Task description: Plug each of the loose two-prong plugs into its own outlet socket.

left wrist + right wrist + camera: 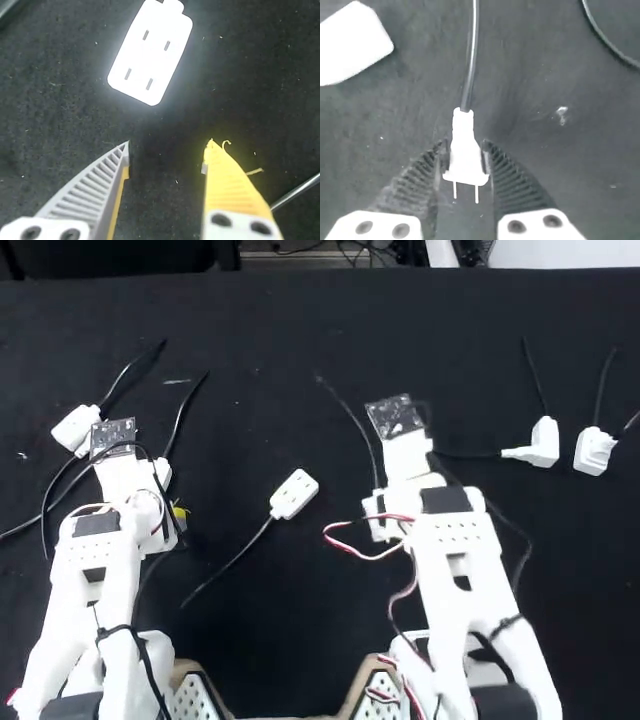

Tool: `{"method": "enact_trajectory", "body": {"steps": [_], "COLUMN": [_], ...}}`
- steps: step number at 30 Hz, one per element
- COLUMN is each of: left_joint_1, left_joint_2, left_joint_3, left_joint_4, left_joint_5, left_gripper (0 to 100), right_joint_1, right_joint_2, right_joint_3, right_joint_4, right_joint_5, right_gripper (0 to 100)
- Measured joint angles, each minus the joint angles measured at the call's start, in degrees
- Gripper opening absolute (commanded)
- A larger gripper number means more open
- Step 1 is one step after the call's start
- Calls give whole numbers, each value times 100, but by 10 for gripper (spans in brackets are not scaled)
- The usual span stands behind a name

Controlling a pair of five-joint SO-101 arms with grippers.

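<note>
1. Right gripper is closed on a white two-prong plug, pinching its body from both sides. The prongs point back toward the wrist, and the black cord runs away over the black table.
2. Left gripper stands wide and holds nothing. It hangs just short of a white outlet socket that lies flat with its slot pairs facing up.
3. In the high view that socket sits at the table's left, just beside the left arm's tip. A second socket lies in the middle, between the arms. At the far right are two white sockets on cords, with plugs seated in them.
4. The step in hand looks like the pick-up of a later plug. Plugs are already seated in the sockets at the far right, so the task seems well under way.
5. Next, the plug has to reach a socket with its prongs facing the slots. With the prongs toward the wrist, this grip probably calls for a turn or a regrasp first. The free gripper could steady the socket against sliding.
</note>
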Motion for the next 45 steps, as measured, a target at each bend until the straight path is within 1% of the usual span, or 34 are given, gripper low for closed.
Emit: {"method": "enact_trajectory", "body": {"steps": [2,3,7,10,12,14,19,21,24,26,31,34,37,39,40,42,45], "left_joint_1": [0,0,0,0,0,0,0,0,0,0,0,0,0,0,0,0,0], "left_joint_2": [0,0,0,0,0,0,0,0,0,0,0,0,0,0,0,0,0], "left_joint_3": [0,0,0,0,0,0,0,0,0,0,0,0,0,0,0,0,0], "left_joint_4": [0,0,0,0,0,0,0,0,0,0,0,0,0,0,0,0,0], "left_joint_5": [0,0,0,0,0,0,0,0,0,0,9,9,9,26,26,35,35], "left_gripper": [234,234,234,234,234,234,234,234,234,234,234,234,234,234,234,234,234], "right_joint_1": [0,-9,0,35,264,527,1143,1257,1266,1081,202,-360,-668,-765,-765,-747,-677], "right_joint_2": [299,448,668,668,668,668,1222,1565,1881,1908,1899,1705,1275,923,747,492,290], "right_joint_3": [0,0,-149,-686,-976,-1073,-738,-475,-378,-352,-352,-352,-343,-325,-290,-264,-264], "right_joint_4": [-9,-9,220,527,554,440,-624,-1055,-1213,-1143,-527,-176,0,26,26,26,26], "right_joint_5": [-9,-9,413,993,1538,2303,4325,4870,5073,5073,4554,4193,3886,3824,3833,4158,5029], "right_gripper": [231,248,216,178,152,139,139,139,139,139,139,156,177,185,188,184,184]}}
